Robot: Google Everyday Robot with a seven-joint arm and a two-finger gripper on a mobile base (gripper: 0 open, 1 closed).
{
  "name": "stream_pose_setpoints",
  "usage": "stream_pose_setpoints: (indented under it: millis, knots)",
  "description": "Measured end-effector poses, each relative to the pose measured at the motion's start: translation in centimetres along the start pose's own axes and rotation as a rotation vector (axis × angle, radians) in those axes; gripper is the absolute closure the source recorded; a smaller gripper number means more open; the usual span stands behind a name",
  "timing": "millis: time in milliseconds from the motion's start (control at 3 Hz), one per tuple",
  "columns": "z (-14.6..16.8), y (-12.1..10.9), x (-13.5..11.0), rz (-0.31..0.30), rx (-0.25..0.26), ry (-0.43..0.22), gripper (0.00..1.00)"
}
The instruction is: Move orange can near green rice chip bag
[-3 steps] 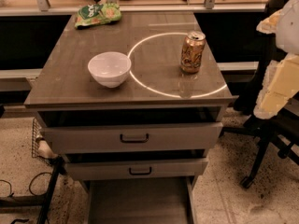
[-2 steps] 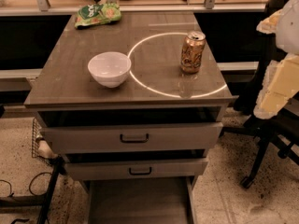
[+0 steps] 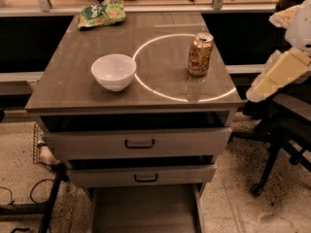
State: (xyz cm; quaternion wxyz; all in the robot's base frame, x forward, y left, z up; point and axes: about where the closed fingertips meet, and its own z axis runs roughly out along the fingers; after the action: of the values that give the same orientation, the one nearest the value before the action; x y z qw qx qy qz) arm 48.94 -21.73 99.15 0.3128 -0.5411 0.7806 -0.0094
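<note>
The orange can (image 3: 200, 54) stands upright on the right half of the grey table top (image 3: 73, 89), inside a bright ring of light. The green rice chip bag (image 3: 101, 15) lies flat at the far left corner of the table. My gripper (image 3: 257, 89) shows as a pale cream part at the right edge of the view. It is off the table's right side, about level with the can and apart from it. It holds nothing that I can see.
A white bowl (image 3: 114, 71) stands on the table left of the can, between it and the bag's side. Two drawers (image 3: 139, 143) hang slightly open under the top. A dark office chair (image 3: 279, 130) stands at the right. Cables lie on the floor at the left.
The pale arm part at the right has shifted a little left and up, toward the table. The can, bowl and bag have not moved.
</note>
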Motion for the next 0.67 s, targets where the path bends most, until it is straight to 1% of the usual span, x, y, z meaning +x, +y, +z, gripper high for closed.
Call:
stream_pose_setpoints:
  millis: [333,667]
  knots:
    - [2.5,-3.7,-0.1,0.078,0.058,-0.206,0.00]
    - [4.6,-8.0,-1.0,0.136,0.124,-0.424,0.00]
